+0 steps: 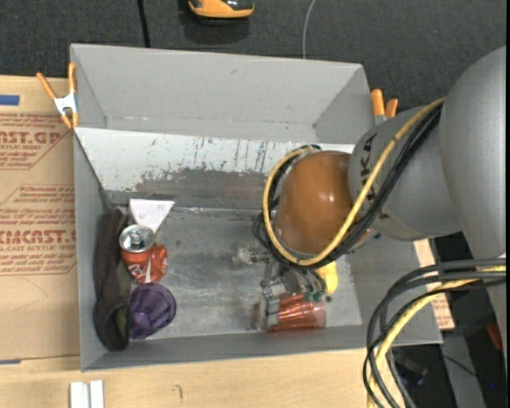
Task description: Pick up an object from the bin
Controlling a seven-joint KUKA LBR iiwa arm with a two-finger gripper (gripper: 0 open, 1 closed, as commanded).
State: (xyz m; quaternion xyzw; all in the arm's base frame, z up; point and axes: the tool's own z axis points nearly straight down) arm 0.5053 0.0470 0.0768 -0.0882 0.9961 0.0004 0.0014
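Observation:
My gripper [270, 297] is low in the bin's front right corner, mostly hidden under the arm's orange dome. Its tip sits at the left end of a red, shiny, crinkled object [301, 314] lying on the floor against the front wall. I cannot tell whether it touches that object. A yellow item [328, 280] peeks out just behind the red one, beside the gripper and partly covered by the arm.
Along the left wall lie a red soda can [142, 255], a purple crumpled thing [151, 307], a dark cloth [110, 291] and a white folded paper [151, 212]. Bare floor separates them from the gripper.

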